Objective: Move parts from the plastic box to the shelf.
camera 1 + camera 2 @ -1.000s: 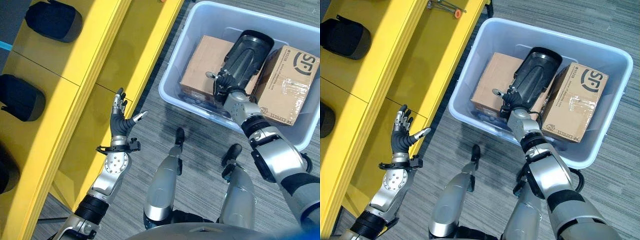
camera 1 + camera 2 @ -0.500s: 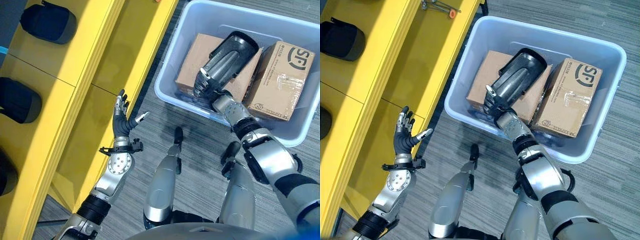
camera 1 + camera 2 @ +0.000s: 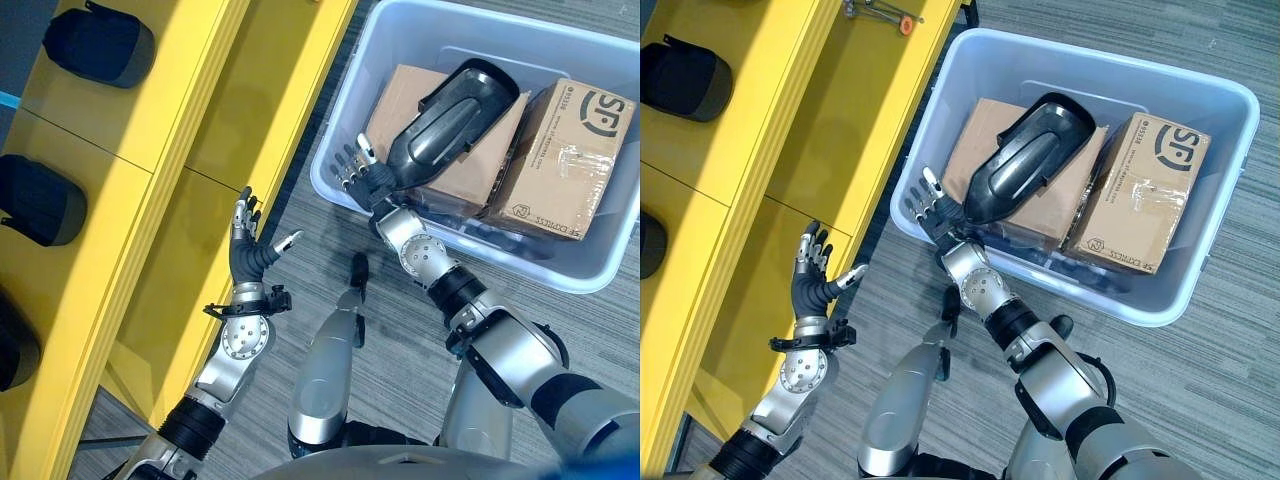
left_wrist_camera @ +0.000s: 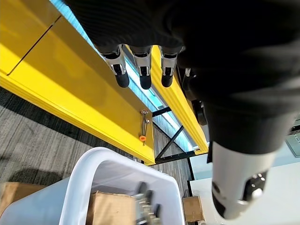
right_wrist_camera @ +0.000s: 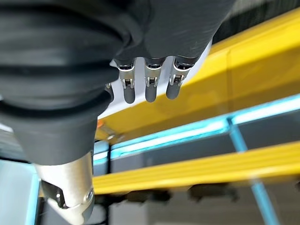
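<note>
two cardboard boxes (image 3: 1137, 198) lay inside the plastic box (image 3: 1220, 215) on the grey floor, just beside the yellow shelf (image 3: 855, 120). one dark part (image 3: 1025, 160), long and shell-shaped, lay tilted across the left cardboard box, its narrow end reaching toward the box's near left corner. right hand (image 3: 930, 215) was at that corner over the rim, fingers (image 3: 912, 205) straight and spread, holding nothing; whether it touched the part's narrow end could not be told. left hand (image 3: 815, 280) was raised beside the shelf's lower level, fingers straight, thumb out, holding nothing. several dark parts (image 3: 105, 45) already sat on the shelf's upper level. small tool with an orange tip (image 3: 885, 15) lay on the shelf near its far end.
</note>
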